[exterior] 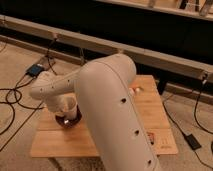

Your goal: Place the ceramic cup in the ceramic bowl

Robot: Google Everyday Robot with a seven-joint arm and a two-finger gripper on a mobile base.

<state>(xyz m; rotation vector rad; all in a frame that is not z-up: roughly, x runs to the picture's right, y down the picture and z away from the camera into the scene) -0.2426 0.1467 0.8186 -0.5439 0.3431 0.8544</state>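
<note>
The dark purplish-brown ceramic bowl [71, 121] sits on the left part of the wooden table [155, 107], partly covered by my arm. A white tapered shape, apparently the ceramic cup [70, 106], stands upright right over the bowl's middle, at or inside its rim. My gripper [63, 106] is at the end of the white arm, directly above the bowl and against the cup. The large arm link hides the middle of the table.
A small orange-red item [134, 91] lies on the table right of the arm. Cables and a black box [36, 70] lie on the floor at left, a power adapter [192, 142] at right. A long dark rail [165, 57] runs behind the table.
</note>
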